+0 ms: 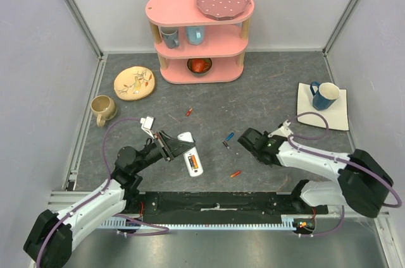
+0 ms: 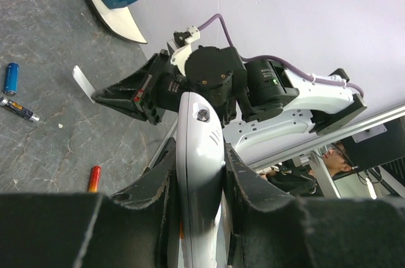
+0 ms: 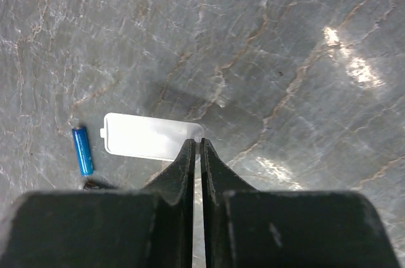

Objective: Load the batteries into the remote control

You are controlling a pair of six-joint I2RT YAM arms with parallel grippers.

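Marbled tabletop (image 1: 266, 97): left claw (image 2: 200, 152) clamps glossy remote control (image 1: 192, 159), right claw (image 3: 197, 145) pinches thin lid (image 3: 145, 136).

Grey table (image 1: 266, 97): pink shelf (image 1: 199, 72), yellow plate (image 1: 134, 83), mug (image 1: 102, 109), white tray (image 1: 335, 116), loose batteries (image 1: 228, 135).

Left arm (image 1: 95, 205) and right arm (image 1: 316, 160) same build: white link shells, black joint housings. Purple cable (image 1: 114, 130) loops behind the fingers (image 3: 180, 176). Fingers matte black, tapered, rough-faced.

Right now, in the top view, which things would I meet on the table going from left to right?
Beige mug → yellow plate → remote control → blue battery → blue mug.
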